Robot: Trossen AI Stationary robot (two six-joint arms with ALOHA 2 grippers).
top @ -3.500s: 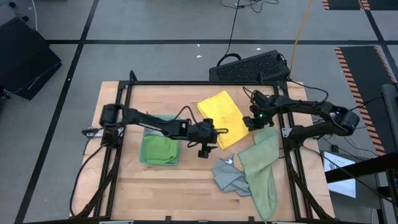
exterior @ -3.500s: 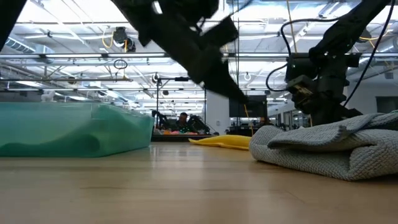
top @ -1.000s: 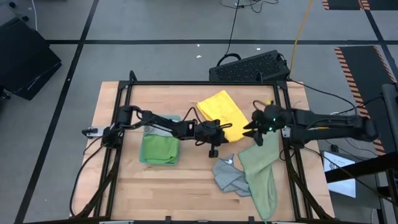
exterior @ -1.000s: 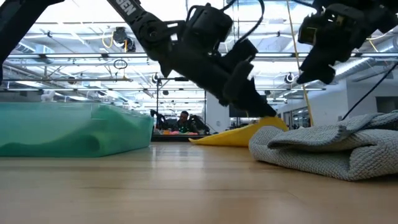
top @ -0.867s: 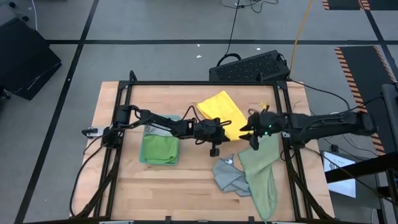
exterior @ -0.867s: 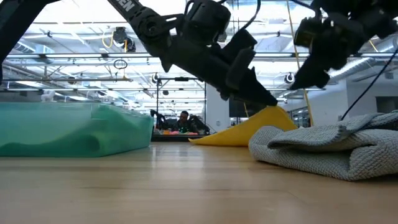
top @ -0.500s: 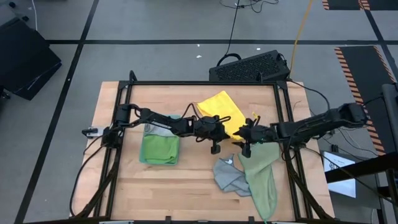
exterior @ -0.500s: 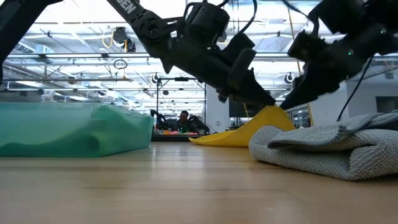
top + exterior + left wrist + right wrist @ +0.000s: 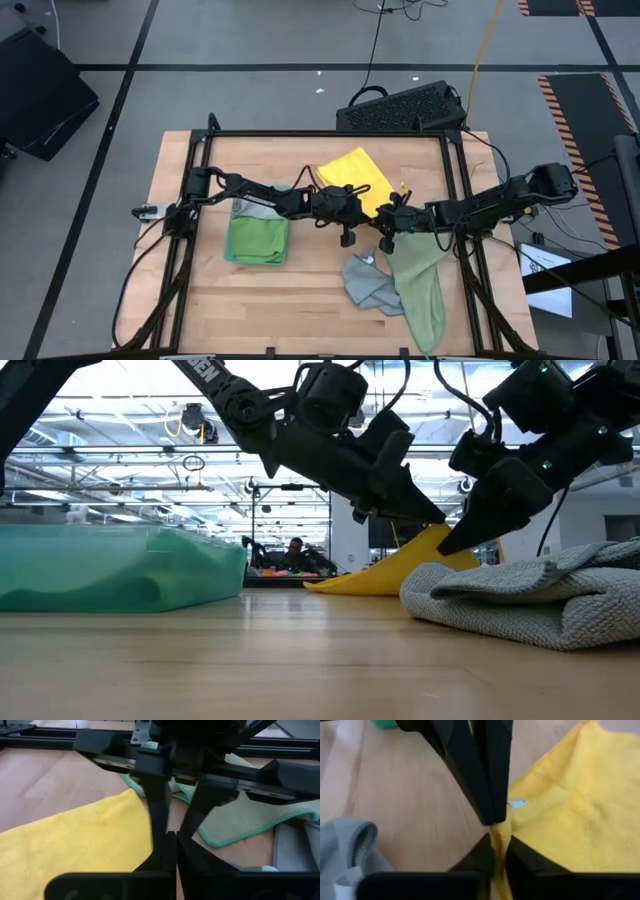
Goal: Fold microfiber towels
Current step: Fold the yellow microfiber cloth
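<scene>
a: start at the right gripper (image 9: 496,845). what do you read there?

b: you see its two fingers pressed onto a raised fold at the yellow towel's (image 9: 575,805) near corner. the cloth is pinched between them, with a small white tag just beside the fold.

a: and the left gripper (image 9: 169,852)?

b: you find its fingers pressed together, with a corner of the same yellow towel (image 9: 75,840) at the tips. in the low view both grippers meet nose to nose at the lifted yellow corner (image 9: 430,550), the left gripper (image 9: 425,515) from one side, the right gripper (image 9: 455,540) from the other.

a: where does that sit on the table?

b: from above, the two grippers meet near the table's (image 9: 180,290) centre, left gripper (image 9: 368,213), right gripper (image 9: 384,226). the yellow towel (image 9: 350,175) spreads away from them toward the far edge.

a: list the other cloths.

b: you have a pale sage green towel (image 9: 420,290) draped toward the near right edge, under the right arm. a grey towel (image 9: 368,285) lies crumpled against it. a bright green towel (image 9: 256,240) sits folded on the left, inside a teal plastic bin, under the left arm.
</scene>
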